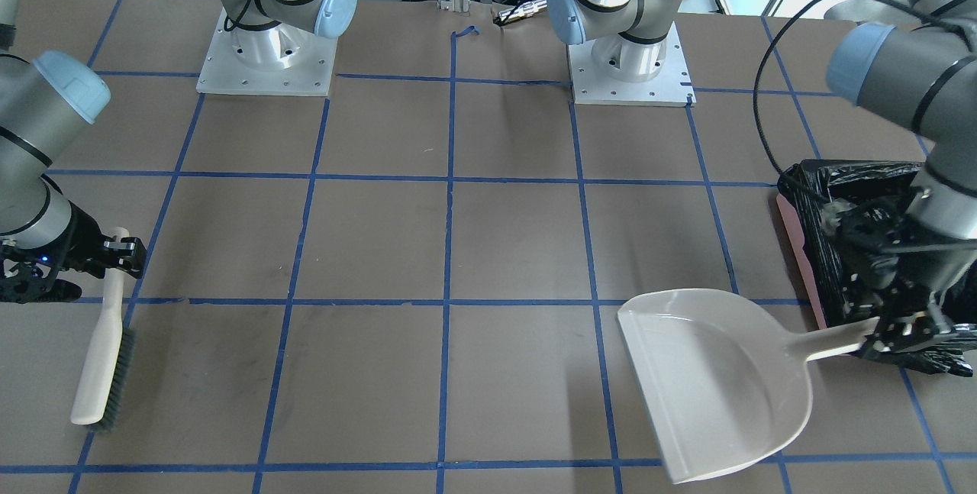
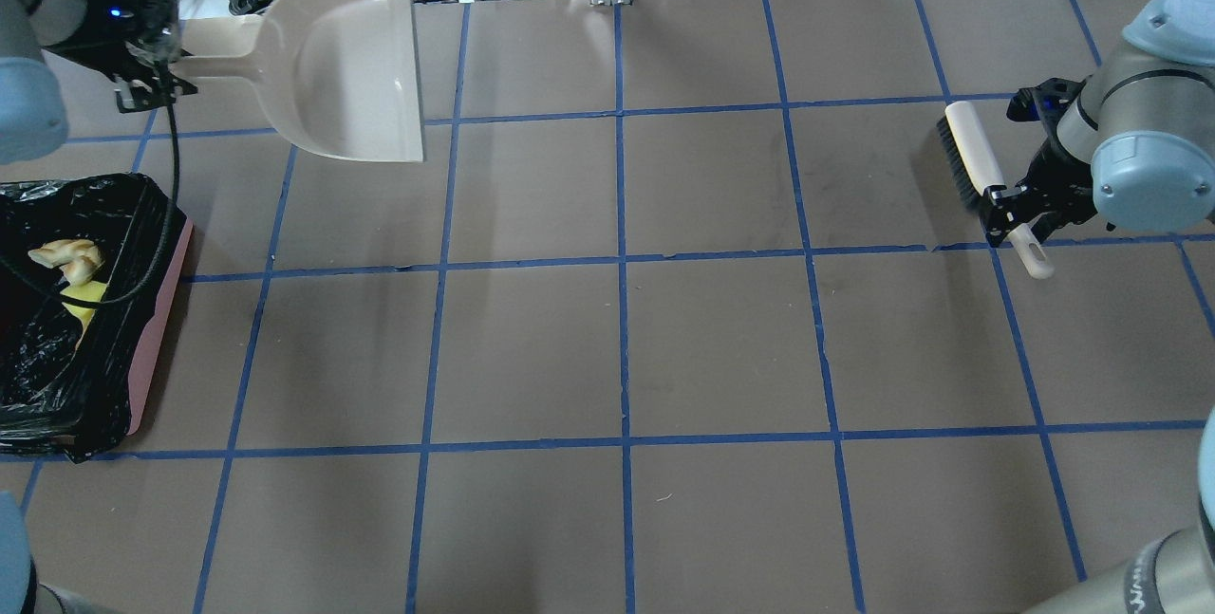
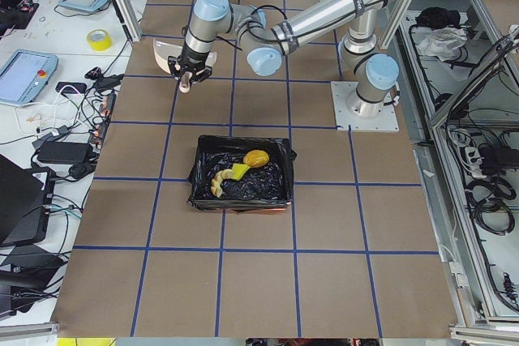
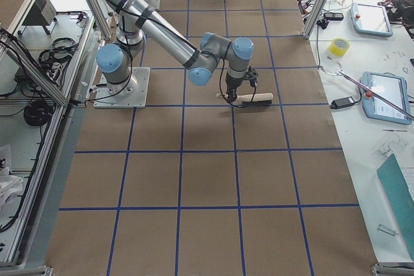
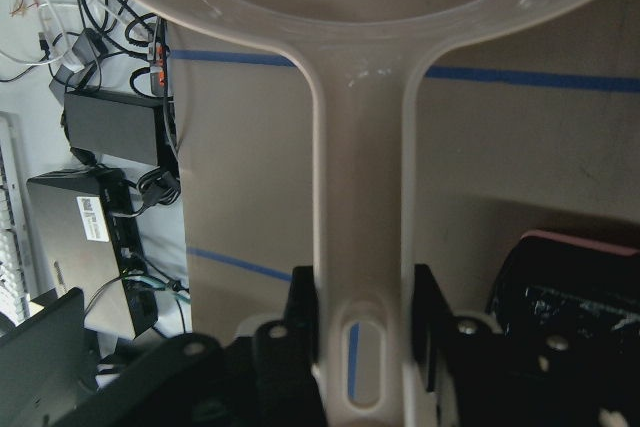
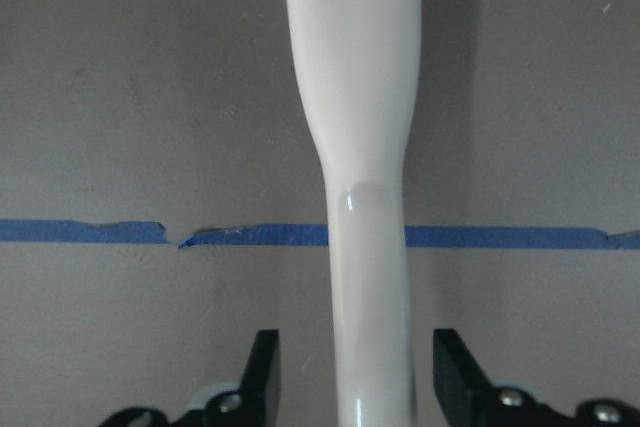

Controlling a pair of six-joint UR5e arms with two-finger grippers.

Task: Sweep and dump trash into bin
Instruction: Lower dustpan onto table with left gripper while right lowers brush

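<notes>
The bin [image 2: 163, 325], a pink box lined with a black bag, stands at the table's left edge. In the exterior left view it holds the golden-brown lump [image 3: 256, 158], the yellow sponge [image 3: 239, 171] and the croissant piece [image 3: 219, 184]. My left gripper [image 2: 152, 73] is shut on the handle of the beige dustpan [image 2: 351, 73], fingers [image 5: 303, 312] pressed to both sides. My right gripper [image 2: 1011, 215] is open around the handle of the white brush [image 2: 973, 154], with gaps on both sides in the right wrist view [image 6: 360, 97]. The brush lies on the table.
The brown table [image 2: 617, 348] is marked with a grid of blue tape. Both arm bases [image 1: 267, 59] stand at the robot's side. Cables and power bricks [image 5: 110, 127] lie past the far table edge near the dustpan.
</notes>
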